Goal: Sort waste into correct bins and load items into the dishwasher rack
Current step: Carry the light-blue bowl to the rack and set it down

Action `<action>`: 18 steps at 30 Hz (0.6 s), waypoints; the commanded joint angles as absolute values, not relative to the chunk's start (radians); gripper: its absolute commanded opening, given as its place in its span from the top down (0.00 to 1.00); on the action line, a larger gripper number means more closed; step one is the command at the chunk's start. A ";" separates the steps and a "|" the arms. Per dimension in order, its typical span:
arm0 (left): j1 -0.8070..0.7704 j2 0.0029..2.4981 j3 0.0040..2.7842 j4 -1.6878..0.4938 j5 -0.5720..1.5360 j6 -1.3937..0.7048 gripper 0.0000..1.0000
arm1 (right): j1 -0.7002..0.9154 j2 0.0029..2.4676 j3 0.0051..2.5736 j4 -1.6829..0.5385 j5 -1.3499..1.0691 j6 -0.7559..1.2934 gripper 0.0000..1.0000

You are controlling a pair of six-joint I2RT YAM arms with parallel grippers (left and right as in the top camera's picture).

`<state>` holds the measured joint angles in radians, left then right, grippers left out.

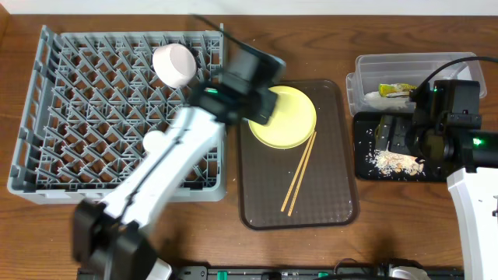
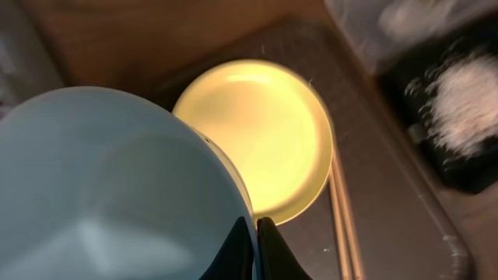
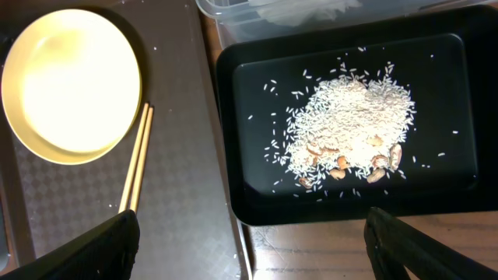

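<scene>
Pale blue fills the lower left of the left wrist's view. The light blue bowl (image 2: 101,187) is caught by its rim in the left pincer (image 2: 254,233), whose jaws are pinched right down on that thin edge. A rim grip makes sense to me: the wall is too wide to span, and holding it by the edge leaves the bowl free to be tipped between pegs.

Just beyond and beneath that pincer lies the pale yellow plate (image 1: 284,117), flat on the brown serving tray (image 1: 327,206). The two chopsticks (image 1: 299,173) lie side by side on the tray's floor off to the pincer's right. Off to its left sits the grey dishwasher rack (image 1: 85,117), close enough that I'd guess the bowl is headed there. A whitish cup or bowl (image 1: 175,64) already lies among the pegs; which it is I can't say from here.

Across the table the right pincer (image 3: 253,218) is spread wide with nothing in it. It hangs straight above the black tray (image 3: 451,117), with the food leftovers (image 3: 350,128) heaped directly below it. Just past it is the clear tub (image 1: 366,70), holding the snack wrapper (image 1: 397,89) and the white scrap (image 1: 373,98). So the waste looks sorted, and the plate and chopsticks are left to load.
</scene>
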<state>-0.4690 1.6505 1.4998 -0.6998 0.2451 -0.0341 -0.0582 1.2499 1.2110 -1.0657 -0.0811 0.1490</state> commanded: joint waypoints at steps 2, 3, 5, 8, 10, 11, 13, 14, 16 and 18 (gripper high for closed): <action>-0.276 1.625 1.516 -0.711 0.707 -0.057 0.94 | -0.065 1.246 1.222 -1.066 -0.079 0.141 0.10; -0.239 1.629 1.515 -0.711 0.784 -0.057 0.94 | -0.065 1.246 1.222 -1.067 -0.079 0.141 0.10; -0.143 1.643 1.510 -0.711 0.963 -0.058 0.94 | -0.065 1.246 1.222 -1.067 -0.079 0.141 0.10; -0.009 1.674 1.507 -0.723 1.163 -0.058 0.94 | -0.065 1.246 1.222 -1.067 -0.079 0.141 0.10; 0.062 1.698 1.507 -0.733 1.245 -0.058 0.94 | -0.065 1.246 1.222 -1.067 -0.079 0.141 0.10; 0.099 1.713 1.507 -0.741 1.281 -0.059 0.94 | -0.065 1.246 1.222 -1.067 -0.079 0.141 0.10; 0.159 1.746 1.507 -0.759 1.332 -0.081 0.94 | -0.065 1.246 1.222 -1.067 -0.079 0.141 0.11; 0.183 1.763 1.507 -0.764 1.359 -0.105 0.94 | -0.065 1.246 1.222 -1.067 -0.079 0.141 0.10; 0.222 1.806 1.507 -0.767 1.441 -0.131 0.94 | -0.065 1.246 1.222 -1.067 -0.079 0.142 0.10; 0.249 1.848 1.507 -0.771 1.502 -0.137 0.94 | -0.065 1.246 1.222 -1.066 -0.079 0.142 0.11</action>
